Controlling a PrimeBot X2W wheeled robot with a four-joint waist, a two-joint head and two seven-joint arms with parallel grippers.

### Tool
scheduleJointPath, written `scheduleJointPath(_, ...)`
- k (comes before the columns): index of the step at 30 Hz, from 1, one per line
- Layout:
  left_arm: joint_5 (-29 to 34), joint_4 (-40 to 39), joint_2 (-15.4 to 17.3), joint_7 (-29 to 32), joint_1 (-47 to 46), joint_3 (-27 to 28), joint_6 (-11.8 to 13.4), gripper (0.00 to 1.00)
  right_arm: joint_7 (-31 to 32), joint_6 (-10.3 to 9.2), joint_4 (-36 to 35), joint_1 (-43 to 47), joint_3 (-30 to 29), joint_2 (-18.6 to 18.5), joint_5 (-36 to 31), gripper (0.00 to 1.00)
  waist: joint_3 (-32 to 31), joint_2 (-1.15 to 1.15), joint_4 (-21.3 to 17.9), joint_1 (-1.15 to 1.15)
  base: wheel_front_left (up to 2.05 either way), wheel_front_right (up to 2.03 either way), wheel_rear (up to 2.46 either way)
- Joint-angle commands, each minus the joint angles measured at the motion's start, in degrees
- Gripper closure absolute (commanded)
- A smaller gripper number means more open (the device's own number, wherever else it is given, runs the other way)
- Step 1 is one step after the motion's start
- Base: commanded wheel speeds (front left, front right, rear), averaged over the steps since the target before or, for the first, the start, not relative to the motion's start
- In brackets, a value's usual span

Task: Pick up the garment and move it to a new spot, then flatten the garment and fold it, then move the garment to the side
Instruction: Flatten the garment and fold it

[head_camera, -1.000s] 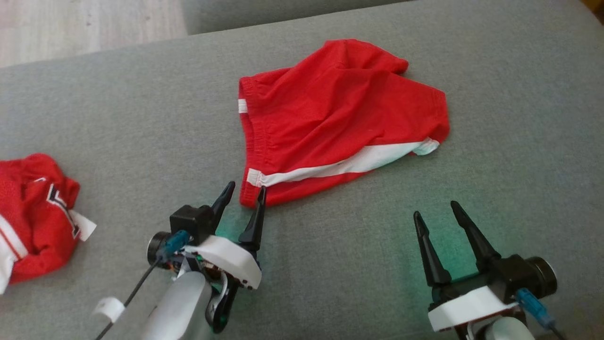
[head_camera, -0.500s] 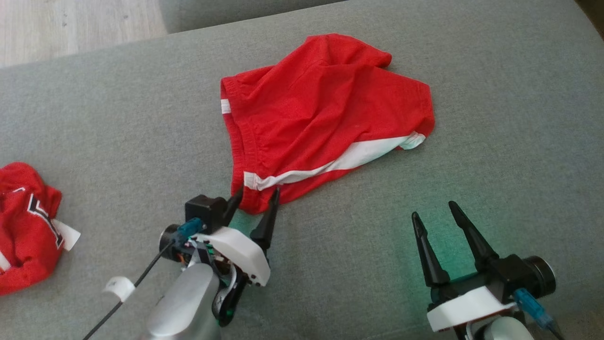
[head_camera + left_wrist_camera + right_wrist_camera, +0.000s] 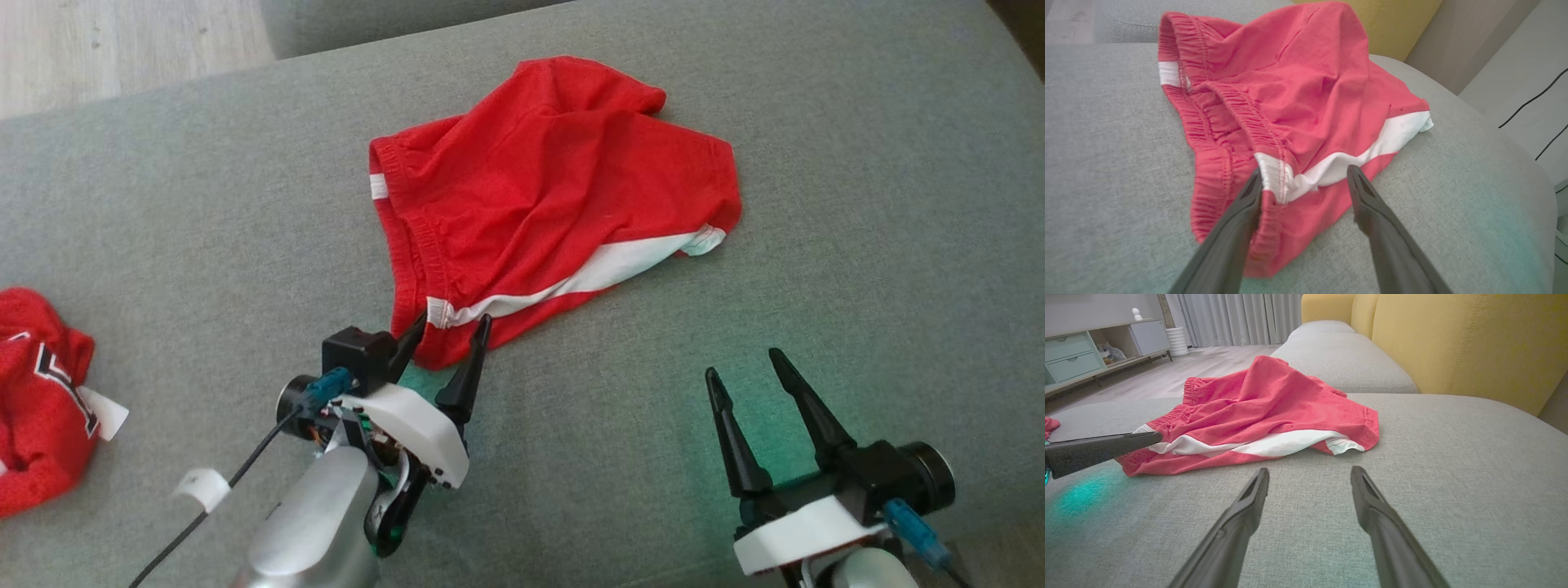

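The garment [image 3: 547, 180] is a pair of red shorts with a white side stripe, lying rumpled on the grey sofa cushion [image 3: 857, 204]. My left gripper [image 3: 453, 322] is open, its two fingers straddling the near waistband corner where the white stripe ends. In the left wrist view the garment [image 3: 1290, 94] spreads ahead, with the gripper [image 3: 1304, 171] open over the stripe end. My right gripper [image 3: 743, 363] stands open over bare cushion, well short of the shorts. The right wrist view shows the garment [image 3: 1265, 412] beyond the open right gripper [image 3: 1310, 469].
A second red garment [image 3: 41, 400] with a white tag lies crumpled at the cushion's left edge. Wooden floor [image 3: 122, 41] shows past the far edge. A yellow sofa back [image 3: 1453, 339] rises behind, and a low cabinet [image 3: 1090, 351] stands across the room.
My left gripper has advanced to the shorts' near corner, its fingers now around the waistband end. The head camera has shifted, sliding the scene left. The right gripper has held still.
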Motion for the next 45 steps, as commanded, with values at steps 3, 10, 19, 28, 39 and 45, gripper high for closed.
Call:
scheduleJointPath(3,-0.48,-1.74,0.95,-0.34,-3.01,1.41,-0.07,0.00,-0.16,-0.04,-1.60,-2.12,1.36,-0.22,0.34,0.00,0.15,0.00,-0.21,0.00,0.00,0.00,0.00)
scheduleJointPath(10,-0.82,-2.22,1.37,-0.30,-3.04,1.16,-0.04,1.00,-0.16,-0.04,-1.52,-2.05,0.98,-0.22,0.69,0.00,0.05,0.00,0.26,0.00,0.00,0.00,0.00)
scheduleJointPath(19,-4.44,-8.05,2.76,-1.80,-2.52,3.71,-0.12,1.00,-0.16,-0.04,-0.25,-3.13,0.31,-0.22,4.04,0.00,0.05,0.00,3.10,0.00,0.00,0.00,0.00)
scheduleJointPath(28,-8.00,-20.02,7.73,-0.51,-2.97,9.30,1.10,1.00,-0.16,-0.04,4.22,-7.51,-0.10,-0.22,7.19,0.00,1.01,0.00,5.25,0.00,0.00,0.00,0.00)
scheduleJointPath(39,-8.23,-25.22,10.43,2.13,-4.81,10.81,2.80,1.00,-0.16,-0.04,19.20,-18.75,4.03,-0.22,8.92,0.00,3.50,0.00,6.20,0.00,0.00,0.00,0.00)
scheduleJointPath(45,-8.16,-25.26,10.26,2.35,-5.11,10.17,2.88,1.00,-0.16,-0.04,22.09,-21.37,6.36,-0.22,9.97,0.15,3.81,0.00,6.75,0.00,0.00,0.00,0.00)
